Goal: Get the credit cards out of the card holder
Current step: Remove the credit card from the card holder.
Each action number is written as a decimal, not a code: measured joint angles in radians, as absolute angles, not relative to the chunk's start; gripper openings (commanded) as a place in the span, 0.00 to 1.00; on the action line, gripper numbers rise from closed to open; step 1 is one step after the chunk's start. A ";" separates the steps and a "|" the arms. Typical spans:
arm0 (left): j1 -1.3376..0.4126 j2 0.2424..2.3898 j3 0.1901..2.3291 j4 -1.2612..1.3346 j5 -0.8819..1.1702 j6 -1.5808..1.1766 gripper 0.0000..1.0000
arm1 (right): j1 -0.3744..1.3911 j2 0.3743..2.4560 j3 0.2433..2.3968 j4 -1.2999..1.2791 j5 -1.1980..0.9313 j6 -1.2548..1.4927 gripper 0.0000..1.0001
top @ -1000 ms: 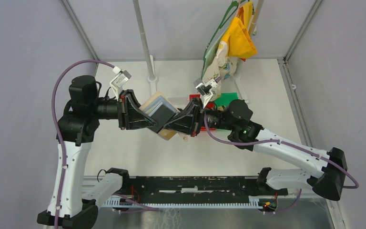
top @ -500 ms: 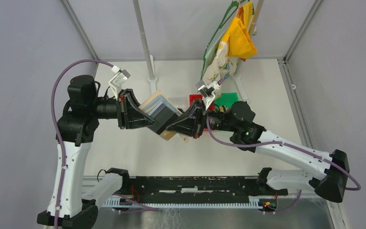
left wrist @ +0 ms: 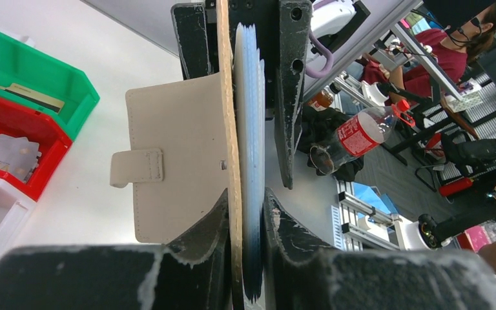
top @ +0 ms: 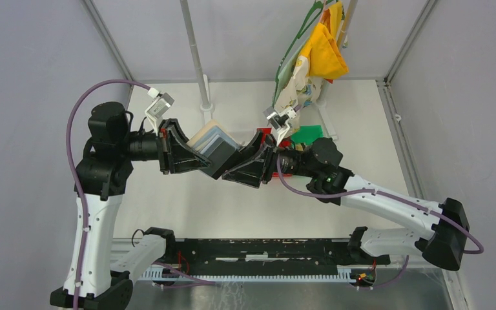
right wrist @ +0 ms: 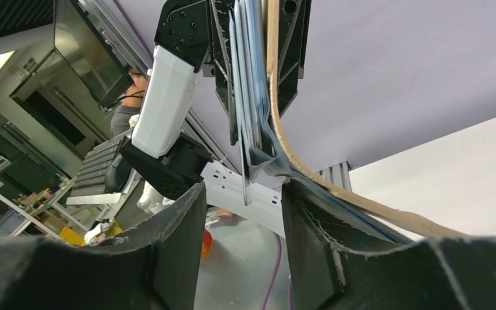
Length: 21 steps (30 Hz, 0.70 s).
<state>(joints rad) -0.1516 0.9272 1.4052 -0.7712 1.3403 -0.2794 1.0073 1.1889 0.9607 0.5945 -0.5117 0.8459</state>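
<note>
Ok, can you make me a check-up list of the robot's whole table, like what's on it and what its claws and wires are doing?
Surface: white table, no spills seen.
Job's things: card holder held off the table between the arms, flap spread open; credit cards show as pale edges inside it.
Clutter: green bin, red bin and white bin holding small items; patterned cloths hanging at the back.
Grippers: left gripper clamped on the card holder; right gripper around its other end, jaws apart.
Cables: purple cable looping off each arm, no snag seen.
Surroundings: grey walls; beyond them a bottle and a person in red.
</note>
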 measured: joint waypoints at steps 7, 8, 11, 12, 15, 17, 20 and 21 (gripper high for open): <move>-0.152 0.926 1.407 -0.767 1.338 -0.281 0.02 | 1.005 1.198 0.961 0.622 -0.490 0.867 0.02; -0.152 0.926 1.407 -0.767 1.337 -0.281 0.02 | 1.005 1.196 0.961 0.622 -0.487 0.867 0.00; -0.153 0.926 1.407 -0.767 1.336 -0.281 0.08 | 1.004 1.187 0.952 0.625 -0.480 0.866 0.00; -0.153 0.926 1.407 -0.768 1.335 -0.281 0.10 | 1.004 1.181 0.945 0.627 -0.480 0.866 0.00; -0.153 0.927 1.408 -0.768 1.334 -0.281 0.12 | 1.001 1.155 0.916 0.632 -0.476 0.866 0.00; -0.153 0.928 1.412 -0.768 1.334 -0.282 0.12 | 0.999 1.134 0.888 0.636 -0.474 0.866 0.00; -0.153 0.929 1.415 -0.768 1.331 -0.283 0.09 | 0.997 1.102 0.842 0.640 -0.472 0.866 0.00; -0.153 0.929 1.415 -0.768 1.327 -0.283 0.09 | 0.996 1.094 0.830 0.640 -0.472 0.866 0.00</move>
<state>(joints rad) -0.1528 0.9287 1.4147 -0.7681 1.3270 -0.2832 0.9958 1.0939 0.8303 0.6403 -0.4721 0.8658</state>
